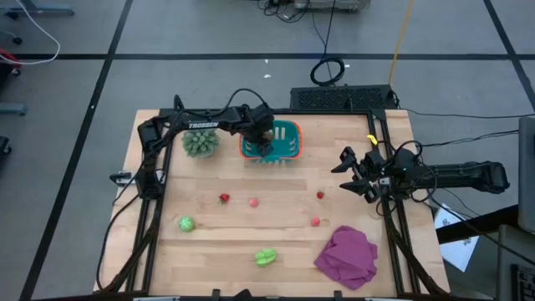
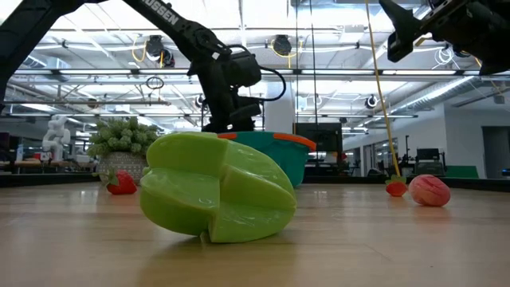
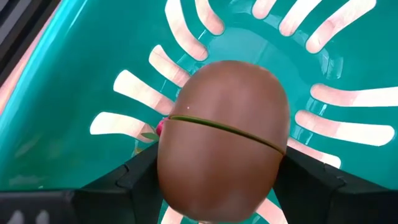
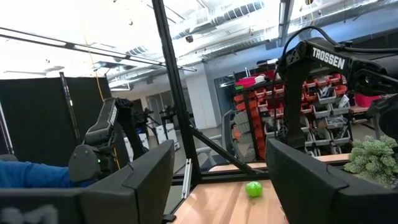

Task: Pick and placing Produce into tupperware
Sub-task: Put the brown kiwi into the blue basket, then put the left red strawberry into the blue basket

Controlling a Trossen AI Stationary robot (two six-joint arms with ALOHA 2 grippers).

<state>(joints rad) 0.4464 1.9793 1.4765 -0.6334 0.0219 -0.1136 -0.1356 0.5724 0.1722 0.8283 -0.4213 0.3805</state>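
Observation:
The teal tupperware [image 1: 284, 142] with an orange-red rim stands at the table's far middle. My left gripper [image 1: 261, 138] reaches down into it, shut on the brown oval [image 3: 221, 137]. A small red piece [image 3: 160, 127] lies on the tub's slotted base [image 3: 348, 118] under the oval. Several small red pieces [image 1: 224, 198] [image 1: 253, 201] [image 1: 320, 195] [image 1: 315, 221] and two light-green ones [image 1: 185, 223] [image 1: 266, 257] lie on the table. My right gripper [image 1: 353, 170] is open and empty, held high at the table's right side. My left gripper pinches the brown oval between its two fingers [image 3: 134, 180], one on each of its opposite sides [image 3: 163, 171]. The fingers come from above, pointing down into the tub. The oval is held over the tub's slotted base, its seam running across from finger to finger.
A spiky grey-green plant [image 1: 201, 140] stands just left of the tub, close to the left arm. A magenta cloth [image 1: 347, 255] lies at the near right. The large green piece [image 2: 219, 187] fills the middle of the low view. The table's middle strip holds only the small pieces.

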